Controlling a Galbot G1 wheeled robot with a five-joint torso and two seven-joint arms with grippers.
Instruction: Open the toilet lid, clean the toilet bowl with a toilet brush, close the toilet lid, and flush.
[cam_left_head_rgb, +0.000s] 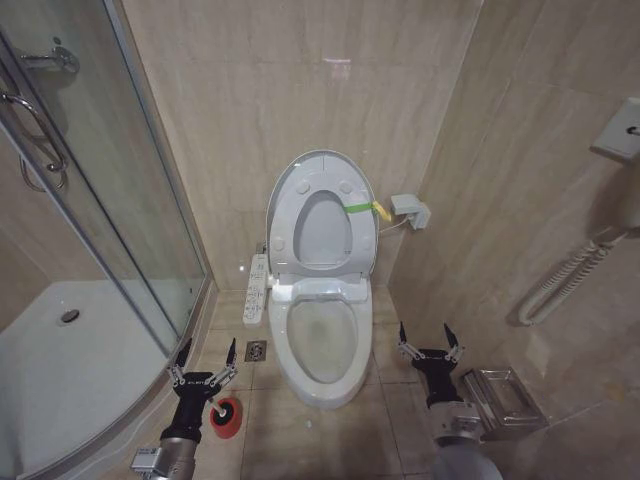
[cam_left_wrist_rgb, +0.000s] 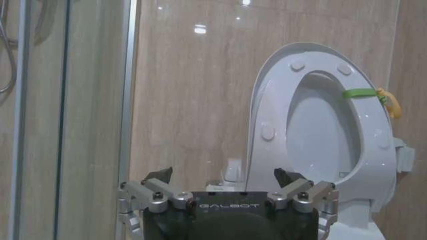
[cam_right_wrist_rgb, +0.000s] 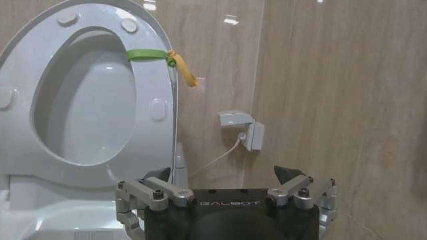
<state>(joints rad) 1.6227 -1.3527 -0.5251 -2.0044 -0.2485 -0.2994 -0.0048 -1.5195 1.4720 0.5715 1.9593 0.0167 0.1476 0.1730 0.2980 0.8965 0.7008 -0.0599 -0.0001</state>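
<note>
The toilet lid (cam_left_head_rgb: 322, 232) stands upright against the back wall, with the white seat ring (cam_left_head_rgb: 285, 215) raised in front of it and a green-and-yellow tab (cam_left_head_rgb: 366, 208) on its edge. The toilet bowl (cam_left_head_rgb: 322, 345) lies open below, with the button panel (cam_left_head_rgb: 257, 290) along its left side. The toilet brush (cam_left_head_rgb: 226, 418) sits in its red holder on the floor left of the bowl. My left gripper (cam_left_head_rgb: 203, 358) hangs open just above the brush. My right gripper (cam_left_head_rgb: 430, 340) is open to the right of the bowl. The wrist views show the raised lid (cam_left_wrist_rgb: 320, 130) (cam_right_wrist_rgb: 87, 115) beyond each open gripper (cam_left_wrist_rgb: 222, 176) (cam_right_wrist_rgb: 220, 172).
A glass shower enclosure (cam_left_head_rgb: 100, 250) closes off the left side. A floor drain (cam_left_head_rgb: 256, 350) lies between the brush and the bowl. A metal rack (cam_left_head_rgb: 500, 395) stands at the right wall, a socket box (cam_left_head_rgb: 410, 208) is beside the lid, and a white coiled cord hangs further right.
</note>
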